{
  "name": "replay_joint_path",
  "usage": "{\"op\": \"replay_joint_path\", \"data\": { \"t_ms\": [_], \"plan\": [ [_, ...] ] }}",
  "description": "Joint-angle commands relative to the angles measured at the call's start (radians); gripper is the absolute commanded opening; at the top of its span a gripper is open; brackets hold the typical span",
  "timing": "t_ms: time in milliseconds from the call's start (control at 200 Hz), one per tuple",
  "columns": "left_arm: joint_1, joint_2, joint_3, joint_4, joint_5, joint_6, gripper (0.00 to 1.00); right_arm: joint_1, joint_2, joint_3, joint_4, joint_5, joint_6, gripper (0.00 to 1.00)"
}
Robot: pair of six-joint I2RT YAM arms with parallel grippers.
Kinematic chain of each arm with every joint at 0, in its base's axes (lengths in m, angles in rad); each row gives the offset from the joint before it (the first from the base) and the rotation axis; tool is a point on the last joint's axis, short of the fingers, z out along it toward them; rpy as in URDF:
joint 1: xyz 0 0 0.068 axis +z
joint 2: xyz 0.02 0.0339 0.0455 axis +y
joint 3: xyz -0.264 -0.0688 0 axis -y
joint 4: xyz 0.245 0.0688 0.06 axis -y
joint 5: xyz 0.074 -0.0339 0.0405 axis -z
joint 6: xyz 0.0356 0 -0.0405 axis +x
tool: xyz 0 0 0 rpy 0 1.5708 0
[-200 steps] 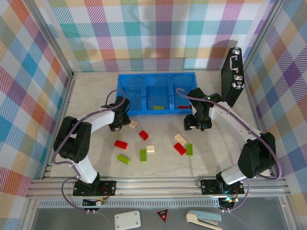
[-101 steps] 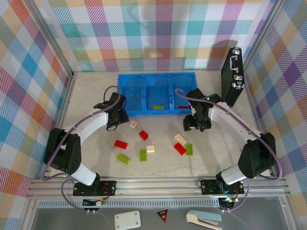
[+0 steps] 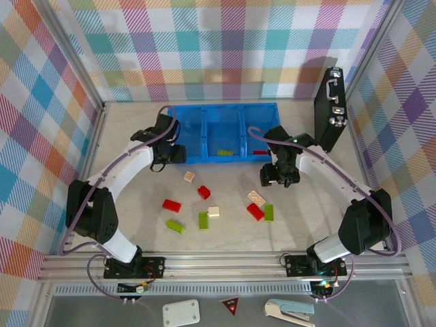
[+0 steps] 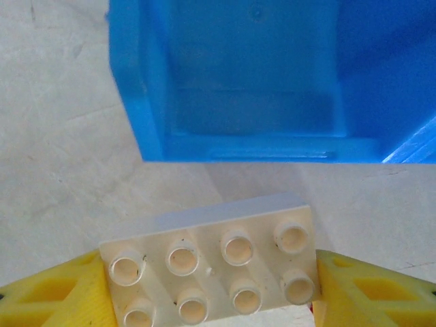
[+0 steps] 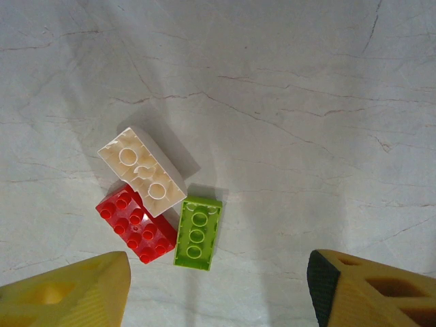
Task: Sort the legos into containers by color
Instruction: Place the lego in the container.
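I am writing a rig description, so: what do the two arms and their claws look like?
Both the left arm and right arm have white curved links and black joint housings, with a lilac cable looping along each. The left claw and right claw are black, with yellow wedge-shaped fingers.

We see the bin [image 3: 221,129] at the table's [image 3: 310,208] far side, loose bricks [image 3: 204,192] scattered before it, apparently two more inside its compartments, and the briefcase [image 3: 332,109] standing to its right.
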Motion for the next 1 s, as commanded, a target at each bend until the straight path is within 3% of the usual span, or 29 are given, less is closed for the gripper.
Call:
{"op": "replay_joint_path", "data": {
  "t_ms": [0,515,995],
  "plan": [
    [0.011,0.053,0.073,-0.063,0.024,0.066,0.63,0.007,-0.043,-0.013,-0.022,0.015,0.017,0.71],
    [0.011,0.296,0.314,-0.087,0.074,0.099,0.63,0.008,-0.082,-0.029,-0.041,0.047,0.044,0.71],
    [0.012,0.484,0.44,-0.107,0.07,0.121,0.63,0.007,-0.102,-0.044,-0.064,0.071,0.062,0.71]
  ]
}}
